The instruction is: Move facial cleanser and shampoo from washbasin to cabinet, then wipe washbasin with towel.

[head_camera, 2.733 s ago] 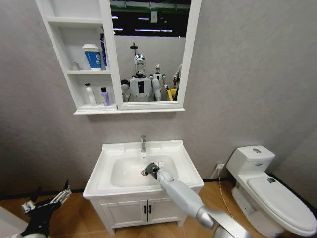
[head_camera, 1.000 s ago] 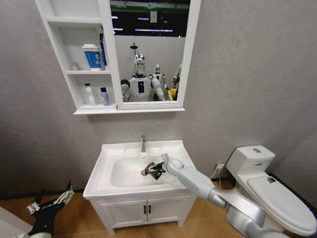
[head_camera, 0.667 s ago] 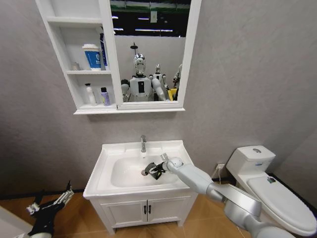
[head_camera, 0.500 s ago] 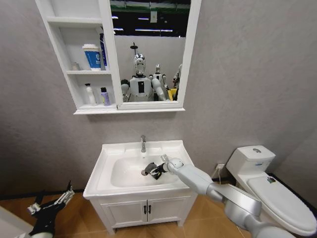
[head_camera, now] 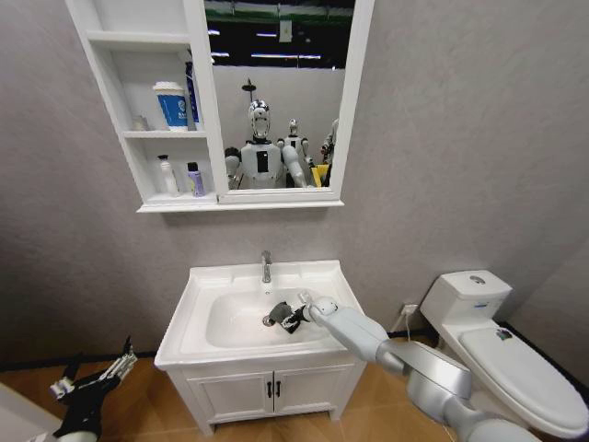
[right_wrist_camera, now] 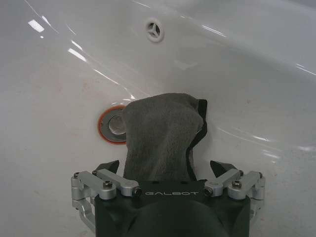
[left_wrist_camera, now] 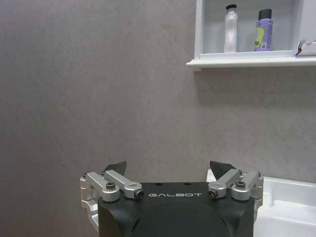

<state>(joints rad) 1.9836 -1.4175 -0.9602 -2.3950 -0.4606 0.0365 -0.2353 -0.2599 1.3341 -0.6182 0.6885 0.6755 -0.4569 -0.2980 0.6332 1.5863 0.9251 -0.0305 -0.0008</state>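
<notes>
Right gripper is down in the washbasin, jaws spread wide, towel lying between the 2 fingers on the bowl floor. The finger tips stand clear of the cloth on both sides; whether the cloth is pinned under the gripper body, can't tell, the body covers its near end. Towel's edge overlaps the red-ringed drain, covering part of the ring. In the head view the right gripper and towel sit mid-bowl, below the tap.

Left gripper hangs low beside the vanity, jaws wide, holding nothing, facing the grey wall.

Cabinet is on the wall above: white bottle and purple bottle on the lowest shelf, a blue-and-white container on the middle shelf. Labels too small to read.
</notes>
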